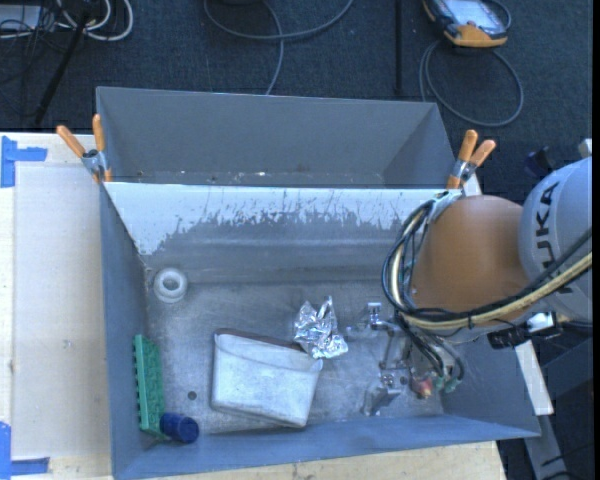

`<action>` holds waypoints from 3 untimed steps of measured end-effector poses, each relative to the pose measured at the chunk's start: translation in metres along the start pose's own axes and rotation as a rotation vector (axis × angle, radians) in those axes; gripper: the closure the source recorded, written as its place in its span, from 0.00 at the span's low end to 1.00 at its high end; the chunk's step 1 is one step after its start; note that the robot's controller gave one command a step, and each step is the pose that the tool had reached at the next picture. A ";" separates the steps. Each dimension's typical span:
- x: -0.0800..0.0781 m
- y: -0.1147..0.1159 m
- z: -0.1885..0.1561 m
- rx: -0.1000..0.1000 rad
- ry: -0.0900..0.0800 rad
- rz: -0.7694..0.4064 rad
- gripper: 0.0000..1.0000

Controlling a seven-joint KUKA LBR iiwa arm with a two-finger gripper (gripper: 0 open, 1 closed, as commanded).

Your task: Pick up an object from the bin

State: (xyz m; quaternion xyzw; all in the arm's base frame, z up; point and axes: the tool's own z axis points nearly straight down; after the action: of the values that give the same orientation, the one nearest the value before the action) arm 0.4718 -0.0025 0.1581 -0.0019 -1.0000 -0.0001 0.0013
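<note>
Grey metal bin (pixel 125 318), sloped walls running down to a flat floor. Spread across that floor, five loose things.

Far left, close under the left wall: a small pale ring (pixel 170 285), lying flat. Along the left wall toward the near corner: a long green toothed strip (pixel 147 380), set lengthwise against the wall, with a blue cap (pixel 183 428) at its near end. Mid-floor: a flat whitish pouch (pixel 263 378), slightly askew, its far right corner meeting a crumpled wad of silver foil (pixel 320 330).

Right of the foil, low over the floor in the right part of the bin: the gripper (pixel 380 360), entering from the right beneath an orange wrist cover (pixel 470 253) and a loop of cables (pixel 405 268). Fingers spread wide along the far-to-near line, one fingertip (pixel 375 318) on the far side just beside the foil's right edge, the other toward the near wall. Between them, bare grey floor.

Nearest thing to the tool: the foil, beside the far finger and outside the gap; touching or merely close, cannot tell. Pouch near, to the left. Ring, green toothed strip and blue cap well apart at the left side.
</note>
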 end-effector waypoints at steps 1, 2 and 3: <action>-0.049 0.040 0.085 0.003 -0.006 0.068 0.00; -0.054 0.041 0.080 0.000 -0.030 0.068 1.00; -0.072 0.055 -0.034 -0.002 -0.011 0.093 1.00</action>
State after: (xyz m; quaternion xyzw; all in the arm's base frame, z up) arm 0.5440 0.0519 0.1922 -0.0485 -0.9988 -0.0009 -0.0043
